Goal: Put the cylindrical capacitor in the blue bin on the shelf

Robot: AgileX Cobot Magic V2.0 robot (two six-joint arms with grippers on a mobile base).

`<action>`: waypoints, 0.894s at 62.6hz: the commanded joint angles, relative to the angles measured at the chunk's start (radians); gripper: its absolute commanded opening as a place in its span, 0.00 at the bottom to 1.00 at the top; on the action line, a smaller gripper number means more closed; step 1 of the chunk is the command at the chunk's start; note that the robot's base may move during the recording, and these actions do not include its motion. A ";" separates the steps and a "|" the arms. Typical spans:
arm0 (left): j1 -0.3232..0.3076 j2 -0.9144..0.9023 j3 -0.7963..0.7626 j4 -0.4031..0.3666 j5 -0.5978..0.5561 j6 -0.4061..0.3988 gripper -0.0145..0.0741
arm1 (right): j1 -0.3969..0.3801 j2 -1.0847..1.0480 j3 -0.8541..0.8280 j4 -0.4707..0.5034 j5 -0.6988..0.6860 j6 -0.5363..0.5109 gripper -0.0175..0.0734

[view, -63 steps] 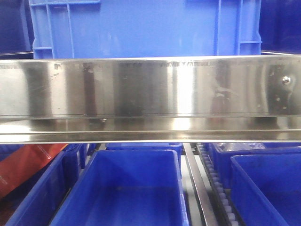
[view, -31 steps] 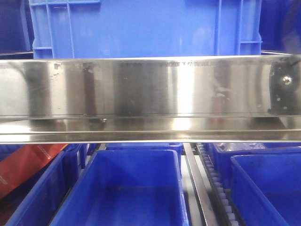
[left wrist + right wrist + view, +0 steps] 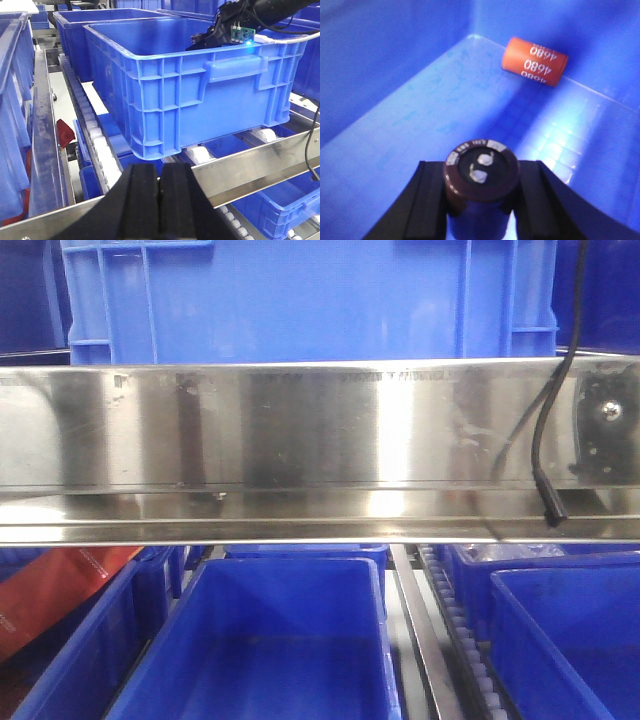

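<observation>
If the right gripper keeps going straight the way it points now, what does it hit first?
Most likely the bare floor of the blue bin. The right gripper, shut on the dark capacitor, points down into it. The orange capacitor lies farther off by the far wall, apparently outside that line; depth is unclear.

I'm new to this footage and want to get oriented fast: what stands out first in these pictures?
In the right wrist view, the right gripper clamps a dark cylindrical capacitor above the floor of a blue bin, where an orange cylinder printed 4680 lies near the far wall. In the front view the shelf's shiny steel rail dominates, with a black cable hanging across it.
</observation>
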 commanded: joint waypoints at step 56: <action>0.005 -0.005 0.001 -0.007 -0.008 -0.007 0.04 | -0.004 -0.427 0.060 -0.006 0.160 0.001 0.02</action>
